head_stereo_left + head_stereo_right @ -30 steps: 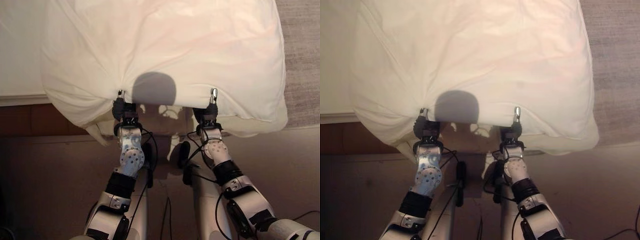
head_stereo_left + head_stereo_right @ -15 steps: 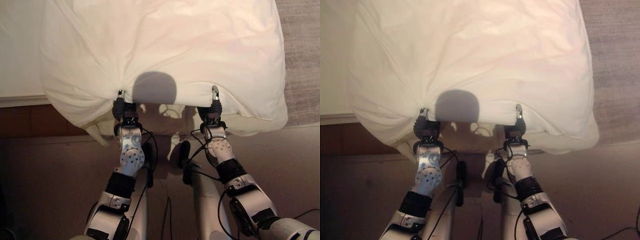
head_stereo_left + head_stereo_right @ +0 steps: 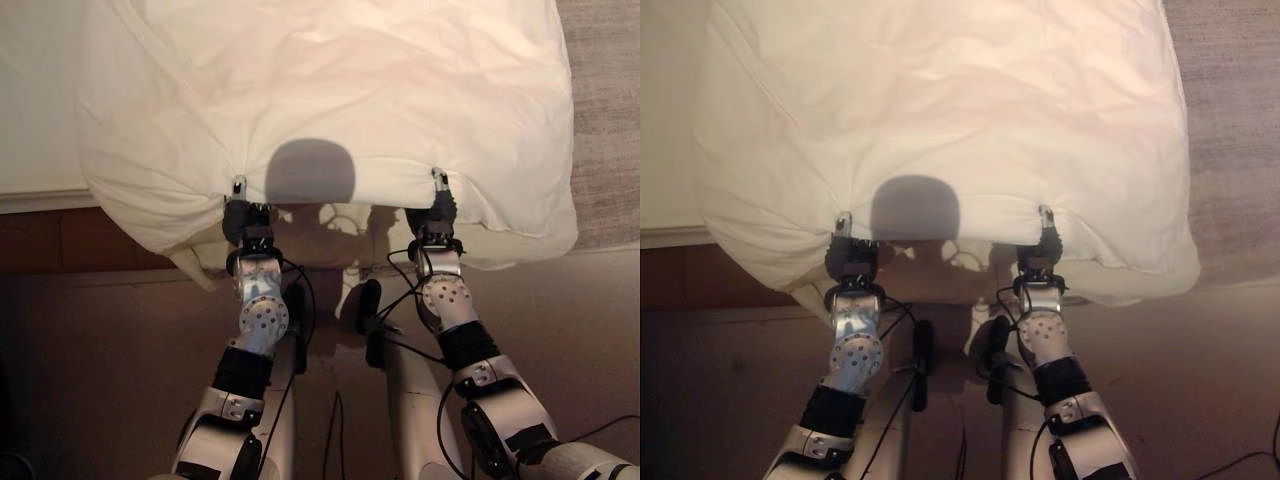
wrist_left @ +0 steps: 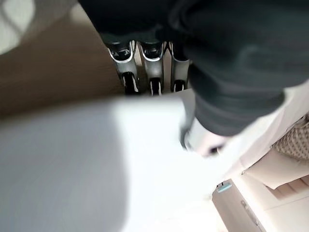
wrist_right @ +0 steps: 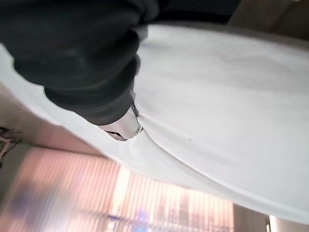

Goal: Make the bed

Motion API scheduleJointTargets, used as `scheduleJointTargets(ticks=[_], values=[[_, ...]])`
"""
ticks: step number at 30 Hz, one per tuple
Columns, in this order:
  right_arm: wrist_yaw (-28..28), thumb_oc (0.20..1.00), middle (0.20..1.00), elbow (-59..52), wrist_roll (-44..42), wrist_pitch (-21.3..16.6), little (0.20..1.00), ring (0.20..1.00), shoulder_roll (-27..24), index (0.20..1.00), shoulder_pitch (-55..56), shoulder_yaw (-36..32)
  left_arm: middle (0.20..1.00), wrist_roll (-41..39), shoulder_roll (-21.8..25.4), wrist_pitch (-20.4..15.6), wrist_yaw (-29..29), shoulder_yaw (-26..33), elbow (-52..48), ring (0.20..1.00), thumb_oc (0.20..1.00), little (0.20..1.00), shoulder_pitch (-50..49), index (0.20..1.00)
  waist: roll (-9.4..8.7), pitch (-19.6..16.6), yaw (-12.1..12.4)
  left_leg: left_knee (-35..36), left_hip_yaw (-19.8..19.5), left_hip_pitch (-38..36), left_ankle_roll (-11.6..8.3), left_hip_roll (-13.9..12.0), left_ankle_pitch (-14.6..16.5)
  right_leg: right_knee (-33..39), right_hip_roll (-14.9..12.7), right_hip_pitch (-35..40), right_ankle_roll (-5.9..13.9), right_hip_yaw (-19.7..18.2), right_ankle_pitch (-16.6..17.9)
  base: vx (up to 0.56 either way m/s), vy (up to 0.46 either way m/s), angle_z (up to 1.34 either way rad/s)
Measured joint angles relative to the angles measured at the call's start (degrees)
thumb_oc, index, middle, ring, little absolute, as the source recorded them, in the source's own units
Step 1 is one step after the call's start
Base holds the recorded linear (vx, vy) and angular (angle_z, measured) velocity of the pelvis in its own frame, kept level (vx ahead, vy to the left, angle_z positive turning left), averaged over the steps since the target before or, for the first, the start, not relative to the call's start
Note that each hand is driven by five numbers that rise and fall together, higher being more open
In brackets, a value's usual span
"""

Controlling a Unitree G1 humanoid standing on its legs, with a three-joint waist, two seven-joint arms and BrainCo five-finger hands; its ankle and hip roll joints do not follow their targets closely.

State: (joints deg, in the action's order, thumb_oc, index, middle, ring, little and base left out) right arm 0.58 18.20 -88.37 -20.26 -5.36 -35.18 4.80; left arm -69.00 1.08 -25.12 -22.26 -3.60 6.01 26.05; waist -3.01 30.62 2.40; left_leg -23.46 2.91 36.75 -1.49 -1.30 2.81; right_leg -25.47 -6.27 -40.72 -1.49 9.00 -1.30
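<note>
The near edge of a white duvet (image 3: 330, 90) (spread across the bed (image 3: 35, 110)) is pinched by both hands, left hand (image 3: 240, 213) and right hand (image 3: 437, 207) set well apart, fingers curled into the cloth, which bunches at each grip.

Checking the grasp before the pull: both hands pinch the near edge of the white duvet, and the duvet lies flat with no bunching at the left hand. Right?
Not quite. Both the left hand and the right hand pinch the white duvet's near edge, but the left eye view shows folds gathering at the left hand.
</note>
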Motion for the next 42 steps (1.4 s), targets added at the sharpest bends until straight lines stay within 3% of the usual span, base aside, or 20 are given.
scheduleJointTargets(ticks=[8, 13, 17, 24, 32, 42], values=[[-0.5, 0.200, 0.200, -11.5, 1.3, -4.5, 0.200, 0.200, -1.0, 0.200, 4.8, 0.2, 1.000, -9.6, 1.7, -2.7, 7.1, 5.3, 7.4, 1.000, 1.000, 1.000, -1.1, 1.000, -0.04, 0.0, 0.1, 0.0, 0.4, 0.0, -0.06, 0.0, 0.1, 0.0, 0.1, -0.2, -0.15, -0.5, 0.1, 0.00, -0.001, 0.00], [-1.4, 0.200, 0.200, -14.5, 2.1, -5.8, 0.200, 0.200, -2.3, 0.200, 5.2, 0.8, 1.000, -11.1, 2.3, -3.2, 8.9, 5.0, 9.0, 1.000, 1.000, 1.000, -0.1, 1.000, -0.40, -0.1, -0.3, -0.1, 0.5, 0.0, -0.05, 0.1, 0.1, 0.1, 0.2, -0.2, -0.12, -0.6, 0.2, 0.00, 0.003, -0.01], [-2.0, 0.200, 0.200, -21.9, 2.3, -6.0, 0.200, 0.200, -2.8, 0.200, 6.2, 7.1, 1.000, -15.3, 2.2, -2.8, 11.2, 4.9, 13.8, 1.000, 1.000, 1.000, 3.0, 1.000, -0.56, -0.1, -1.5, -0.1, 1.7, 0.0, 0.12, -0.3, 0.2, 0.6, 0.4, -0.3, 0.03, -1.2, 0.8, -0.01, 0.002, -0.10], [-2.5, 0.200, 0.200, -23.4, 2.2, -6.0, 0.200, 0.200, -4.9, 0.200, 6.1, 9.4, 1.000, -15.7, 2.2, -2.8, 10.9, 4.9, 17.1, 1.000, 1.000, 1.000, 6.3, 1.000, -0.95, -0.2, -3.1, -0.2, 1.9, 0.0, 0.19, -0.3, 0.4, 0.8, 0.7, -0.3, 0.16, -1.5, 0.9, 0.00, 0.000, 0.00], [-2.5, 0.200, 0.200, -23.4, 2.2, -6.0, 0.200, 0.200, -6.5, 0.200, 6.1, 10.4, 1.000, -15.5, 2.7, -1.5, 6.6, 4.8, 18.8, 1.000, 1.000, 1.000, 6.8, 1.000, -1.07, -0.2, -3.0, -0.2, 1.9, 0.0, 0.16, -0.4, 0.5, 0.9, 0.9, -0.3, 0.16, -1.8, 0.9, 0.00, 0.000, 0.00], [-0.9, 0.200, 0.200, -24.0, 2.2, -5.9, 0.200, 0.200, -6.6, 0.200, 6.2, 10.3, 1.000, -15.0, 4.2, 2.5, 5.3, -4.1, 7.7, 1.000, 1.000, 1.000, -6.6, 1.000, -1.10, -0.1, -1.9, -0.1, 2.0, -0.4, 0.15, -0.4, 0.6, 1.3, 0.8, 0.0, 0.06, -1.8, 1.1, 0.00, 0.000, -0.02]])
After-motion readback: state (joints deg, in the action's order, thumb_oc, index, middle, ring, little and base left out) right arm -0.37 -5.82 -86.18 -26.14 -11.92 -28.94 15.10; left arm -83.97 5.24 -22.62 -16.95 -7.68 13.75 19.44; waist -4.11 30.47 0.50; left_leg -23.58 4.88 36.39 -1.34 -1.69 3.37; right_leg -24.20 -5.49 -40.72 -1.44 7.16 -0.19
